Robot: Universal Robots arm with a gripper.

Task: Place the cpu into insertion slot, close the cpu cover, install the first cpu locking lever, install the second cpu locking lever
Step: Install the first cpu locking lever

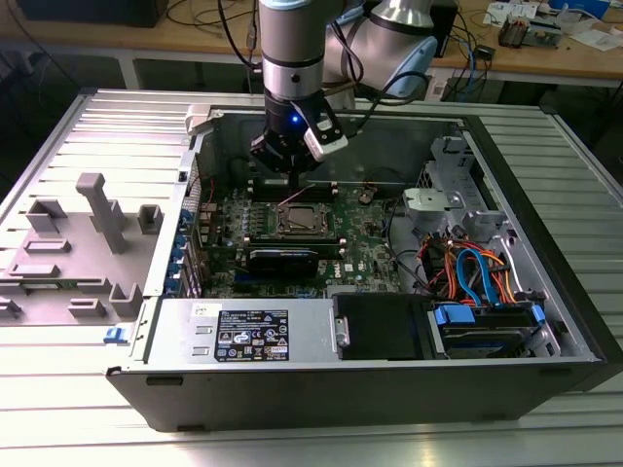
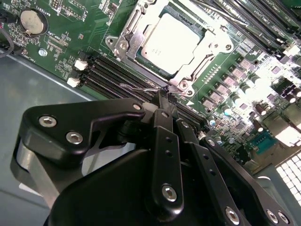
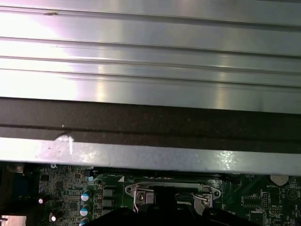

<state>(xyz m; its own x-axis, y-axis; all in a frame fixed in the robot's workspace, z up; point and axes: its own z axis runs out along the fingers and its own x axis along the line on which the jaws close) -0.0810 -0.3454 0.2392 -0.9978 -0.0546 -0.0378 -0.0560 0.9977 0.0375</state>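
Observation:
The cpu (image 2: 171, 40) lies flat in its socket on the green motherboard (image 2: 89, 28), dull silver top up. The cpu cover (image 2: 128, 34), a silver frame plate, lies closed around it. In the exterior view the cpu (image 1: 300, 221) sits in the middle of the open computer case, with my gripper (image 1: 290, 163) hanging just behind the socket. In the second wrist view my gripper (image 2: 163, 95) has its black fingers (image 2: 165, 123) drawn together at the socket's corner, pinching the end of a thin wire locking lever (image 2: 138, 88). That lever (image 1: 294, 199) stands raised off the board.
Black memory slots (image 2: 113, 77) run beside the socket, and a coin battery (image 2: 33, 21) sits farther off. A long black card (image 1: 282, 258), a power supply (image 1: 243, 336) and a drive bay with blue and orange cables (image 1: 477, 272) fill the case. A grey fixture (image 1: 97, 209) stands at the exterior view's left.

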